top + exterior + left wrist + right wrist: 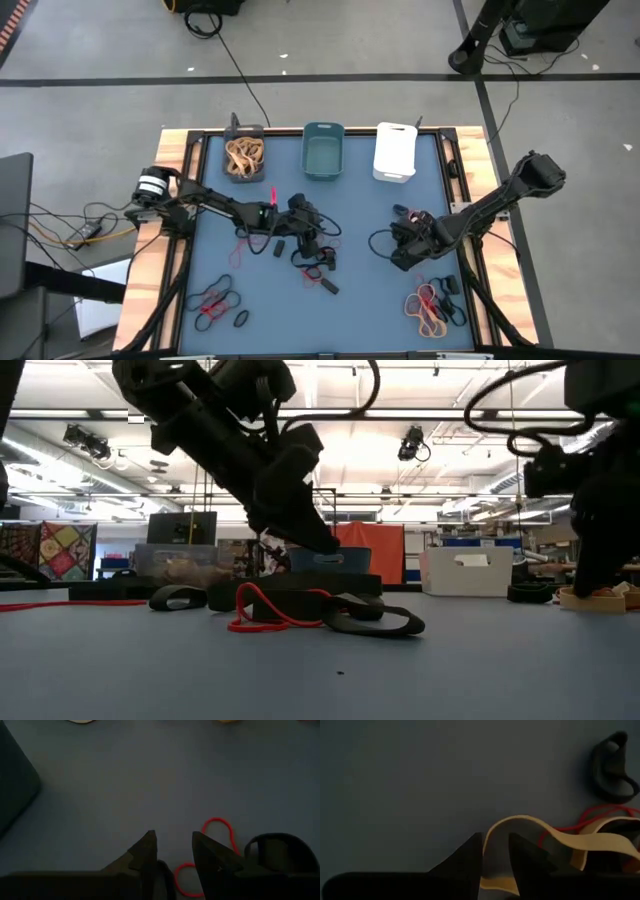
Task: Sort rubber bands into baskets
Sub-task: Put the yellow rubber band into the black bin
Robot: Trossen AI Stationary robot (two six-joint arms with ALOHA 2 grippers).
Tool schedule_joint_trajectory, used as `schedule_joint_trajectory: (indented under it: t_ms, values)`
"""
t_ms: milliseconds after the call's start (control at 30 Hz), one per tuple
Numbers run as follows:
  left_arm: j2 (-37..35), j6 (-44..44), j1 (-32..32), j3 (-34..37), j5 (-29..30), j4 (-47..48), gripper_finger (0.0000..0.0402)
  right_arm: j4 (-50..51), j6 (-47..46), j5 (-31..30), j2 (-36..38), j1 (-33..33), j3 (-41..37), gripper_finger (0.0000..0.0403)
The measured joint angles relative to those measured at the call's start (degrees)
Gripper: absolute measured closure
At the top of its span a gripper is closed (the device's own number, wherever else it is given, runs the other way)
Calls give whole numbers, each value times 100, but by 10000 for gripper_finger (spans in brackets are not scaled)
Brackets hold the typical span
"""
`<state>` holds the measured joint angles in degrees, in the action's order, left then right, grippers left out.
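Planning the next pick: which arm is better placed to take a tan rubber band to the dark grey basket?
The right tool: a tan band already runs between its fingers. The left tool has only red and black bands near it, though it is nearer the basket.

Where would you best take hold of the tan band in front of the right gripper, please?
Probably at the raised arch of the tan band, where the strip stands up off the mat. The right gripper sits just short of it with jaws slightly apart; coming straight forward and down over that arch looks best, since the rest lies flat, tangled with a red band.
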<state>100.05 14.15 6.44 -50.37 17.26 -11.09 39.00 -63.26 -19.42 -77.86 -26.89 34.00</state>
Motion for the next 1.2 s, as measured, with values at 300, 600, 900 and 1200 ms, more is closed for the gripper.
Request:
schedule_joint_trajectory:
  t_ms: [300, 600, 900, 1200]
  values:
    - [18, -175, 0, 0, 0, -350, 273, -225, 131, 147, -477, -2, 24, 313]
    - [18, -718, 0, 0, -310, -1059, 273, -1336, 1095, 42, 78, -13, -2, 390]
    - [18, -2210, 275, 0, -522, -2068, 267, -3408, 2537, 164, 508, 236, -2, 398]
    - [18, -2756, 457, 0, -540, -2562, 223, -4615, 3303, 829, 511, 660, 0, 398]
